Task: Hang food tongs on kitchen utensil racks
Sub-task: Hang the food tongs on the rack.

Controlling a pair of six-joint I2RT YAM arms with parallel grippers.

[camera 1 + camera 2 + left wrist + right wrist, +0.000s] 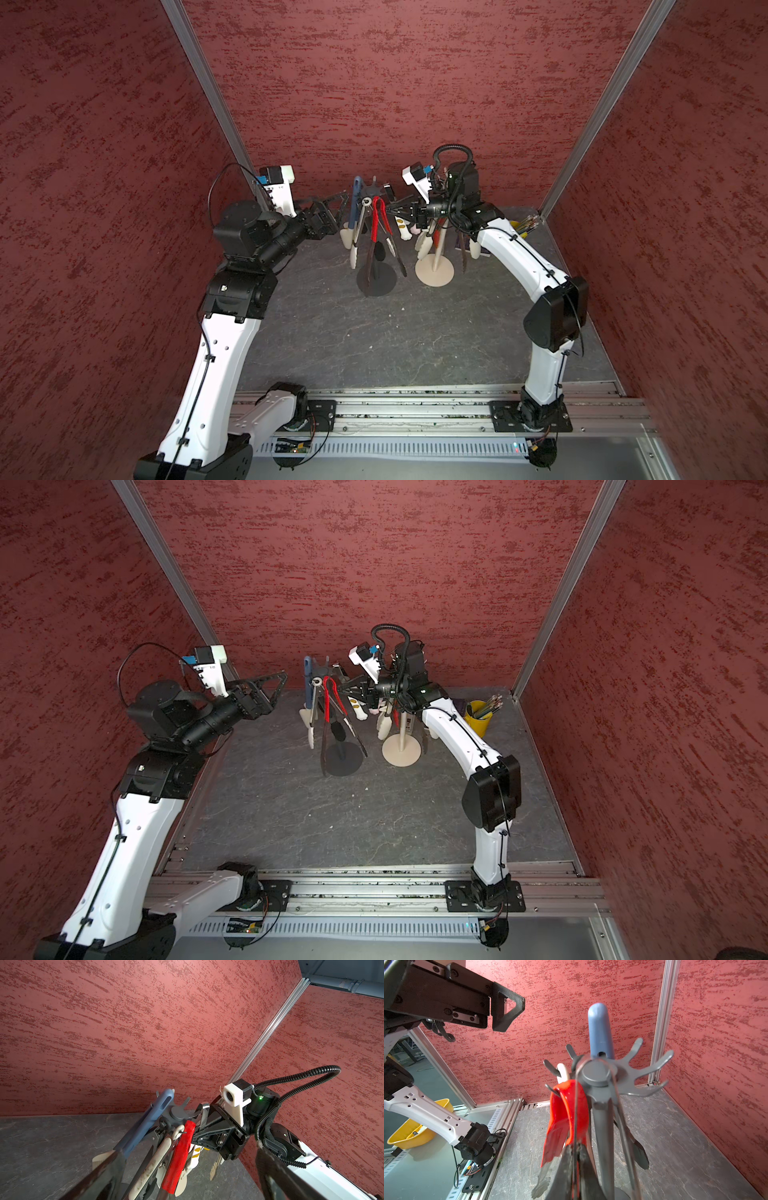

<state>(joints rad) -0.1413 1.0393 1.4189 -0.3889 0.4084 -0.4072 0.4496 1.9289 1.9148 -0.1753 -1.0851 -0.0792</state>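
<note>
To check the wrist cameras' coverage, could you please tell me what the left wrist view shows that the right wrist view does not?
Only the left wrist view shows the right arm's wrist camera and its corrugated black cable. Only the right wrist view shows the body of the left arm's gripper and a yellow bin outside the cell. Both show the dark grey rack's crown of hooks, with blue tongs and red tongs hanging on it.
</note>
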